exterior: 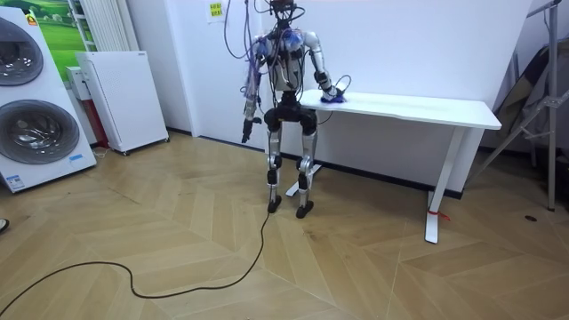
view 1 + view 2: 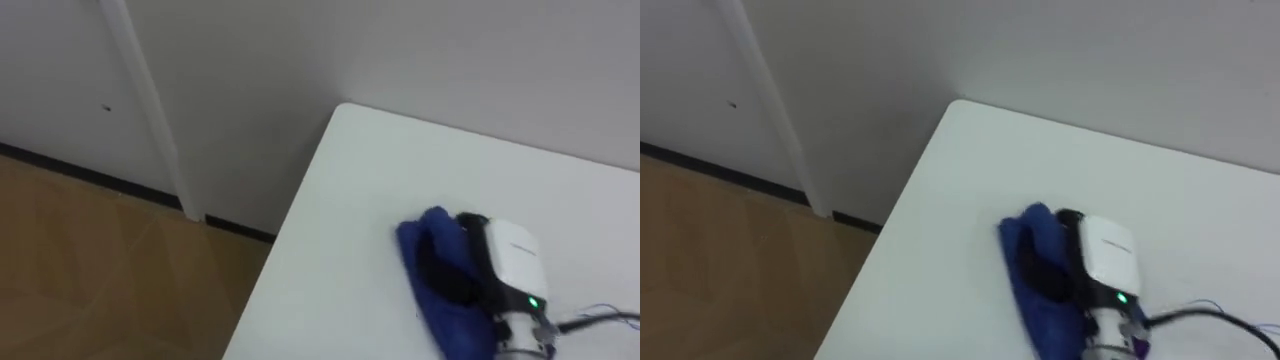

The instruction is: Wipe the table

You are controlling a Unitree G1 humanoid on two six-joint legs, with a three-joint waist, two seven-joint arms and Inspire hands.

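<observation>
A blue cloth (image 2: pixel 415 245) lies bunched on the white table (image 2: pixel 350 190), near its left edge and far corner. My right hand (image 2: pixel 512 258) comes in from the lower right and grips the cloth, its dark fingers (image 2: pixel 445 268) shut on it. The cloth spreads past the fingers toward the table's left edge. In the room view I stand at the table's (image 1: pixel 418 108) end on the room view's left, right hand (image 1: pixel 331 92) reaching onto the top by the cloth (image 1: pixel 340 98). My left hand (image 1: pixel 246 135) hangs at my side.
A white wall runs behind the table, with a vertical white strip (image 2: pixel 150 110) and dark skirting to the left. Wooden floor (image 2: pixel 100 270) lies beyond the table's left edge. Two washing machines (image 1: pixel 36 98) and a white cabinet (image 1: pixel 120 98) stand on the room view's left.
</observation>
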